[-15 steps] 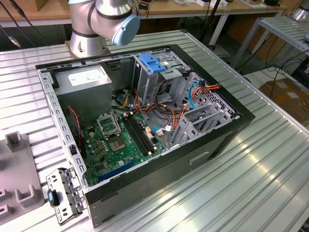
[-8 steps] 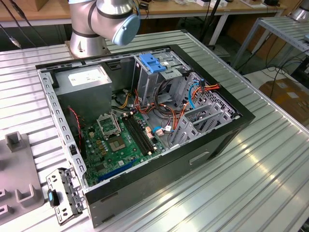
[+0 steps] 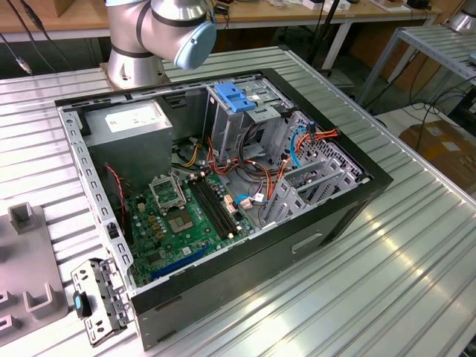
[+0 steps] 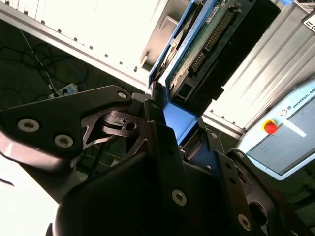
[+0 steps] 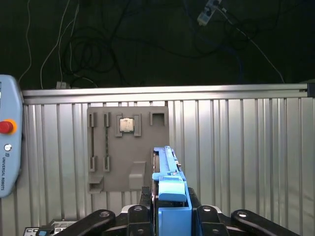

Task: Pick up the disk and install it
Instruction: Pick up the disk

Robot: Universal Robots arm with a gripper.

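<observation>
Exterior view: open black metal computer case (image 3: pixel 349 208) sits on the ribbed aluminium table (image 3: pixel 416 282), its interior uncovered.
Second wrist view: black end effector (image 4: pixel 177 123) is clamped on the flat silver-grey, blue-railed disk (image 4: pixel 204 42).
First wrist view: disk sits edge-on, clear above the table, with a grey fixture plate (image 5: pixel 128 157) beyond.

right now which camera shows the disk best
The second wrist view: the disk shows its broad circuit-board face, connector row and light-blue carrier rail, clamped in the gripper. The first wrist view shows the disk edge-on, as a thin blue-framed strip. The exterior view takes in the open computer case.
</observation>
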